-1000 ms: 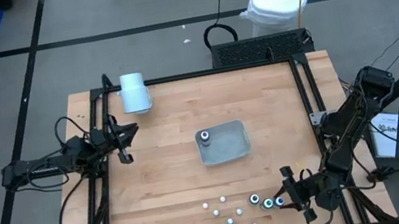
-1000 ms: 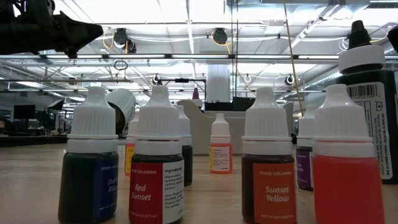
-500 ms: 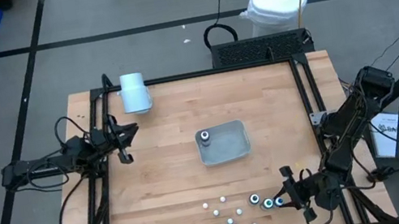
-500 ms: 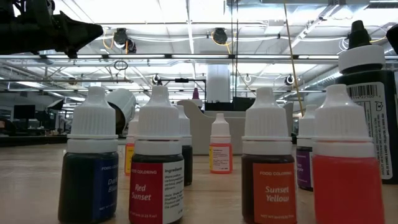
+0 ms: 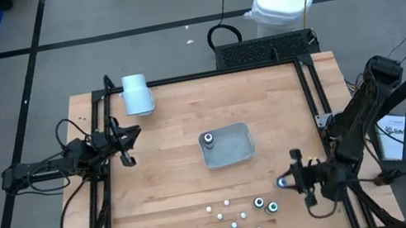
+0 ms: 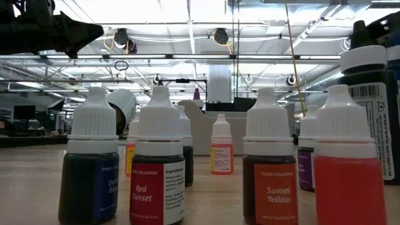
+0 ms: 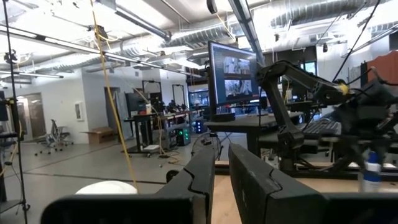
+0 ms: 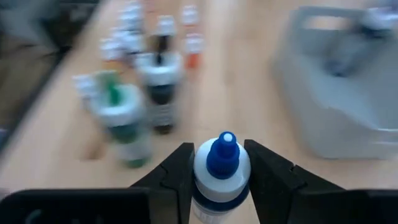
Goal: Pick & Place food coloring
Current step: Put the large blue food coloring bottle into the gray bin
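My right gripper (image 5: 285, 181) (image 8: 222, 163) is near the table's right front, shut on a food coloring bottle (image 8: 222, 168) with a white cap and blue tip. Two dark round bottles (image 5: 265, 204) stand just nearer than it. Several small whitish bottles (image 5: 223, 219) (image 6: 159, 159) stand to their left. One more dark bottle (image 5: 207, 139) stands in the left end of the translucent tray (image 5: 234, 149) at mid-table. My left gripper (image 5: 126, 141) (image 7: 221, 180) hovers shut at the table's left edge, holding nothing. My right gripper pinches the bottle's white cap (image 8: 205, 169) between its two fingers (image 8: 177, 171), one on each side. The fingers slant down from the table's right side. The bottle stands upright with its blue tip up. The fingers hide its lower part, so I cannot see what is under it.
A pale blue cylinder (image 5: 137, 94) lies at the table's far left corner. Black frame rails (image 5: 311, 86) run along the left, right and far edges. Bare wood lies between the tray and the bottle group.
My right gripper has moved up and toward the table's far edge, away from the two dark bottles, taking the blue-tipped bottle out of the group with it. The other bottles have stayed in place.
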Controlling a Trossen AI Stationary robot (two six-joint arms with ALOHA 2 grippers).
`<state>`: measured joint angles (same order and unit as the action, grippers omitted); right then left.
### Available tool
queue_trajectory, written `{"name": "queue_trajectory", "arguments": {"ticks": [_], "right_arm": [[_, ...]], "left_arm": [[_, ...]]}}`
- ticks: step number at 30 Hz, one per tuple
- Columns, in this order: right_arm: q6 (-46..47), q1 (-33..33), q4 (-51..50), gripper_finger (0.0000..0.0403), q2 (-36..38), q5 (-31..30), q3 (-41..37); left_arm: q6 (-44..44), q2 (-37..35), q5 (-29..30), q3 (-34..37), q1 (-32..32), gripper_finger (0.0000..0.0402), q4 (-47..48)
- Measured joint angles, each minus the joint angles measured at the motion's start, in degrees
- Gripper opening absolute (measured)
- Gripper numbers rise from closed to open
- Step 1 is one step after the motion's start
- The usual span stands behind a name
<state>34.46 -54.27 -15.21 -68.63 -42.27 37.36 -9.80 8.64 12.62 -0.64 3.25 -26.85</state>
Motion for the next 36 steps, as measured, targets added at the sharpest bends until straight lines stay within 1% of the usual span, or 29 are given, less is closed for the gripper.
{"name": "queue_trajectory", "arguments": {"ticks": [3,5,9,14,18,26,31,36], "right_arm": [[1.7,1.7,-4.1,0.0113,1.3,-4.5,0.0],[1.6,3.2,-4.2,0.0116,1.8,-5.4,0.0],[-2.2,6.6,-1.2,0.0114,1.9,-5.1,0.0],[-7.4,12.0,8.1,0.0113,1.9,0.3,0.0],[-12.6,15.2,13.8,0.0116,1.9,3.2,0.0],[-19.3,21.4,14.4,0.0113,1.9,4.0,2.8],[-23.3,27.8,16.6,0.0114,1.8,9.2,5.6],[-25.2,33.5,17.3,0.0111,-1.8,16.0,9.3]], "left_arm": [[0.0,0.0,0.0,0.0,0.0,0.0056,0.0],[-0.3,0.0,0.0,0.0,0.0,0.0056,0.0],[-0.4,0.0,0.0,0.0,0.0,0.0056,0.0],[-0.4,0.0,0.0,0.0,0.0,0.0056,0.0],[-0.2,0.0,0.0,0.0,0.0,0.0056,0.0],[-0.4,0.0,0.0,0.0,0.0,0.0056,0.0],[-0.5,0.0,1.2,0.0,0.0,0.0056,0.0],[-0.5,0.0,1.5,0.0,0.0,0.0056,0.0]]}}
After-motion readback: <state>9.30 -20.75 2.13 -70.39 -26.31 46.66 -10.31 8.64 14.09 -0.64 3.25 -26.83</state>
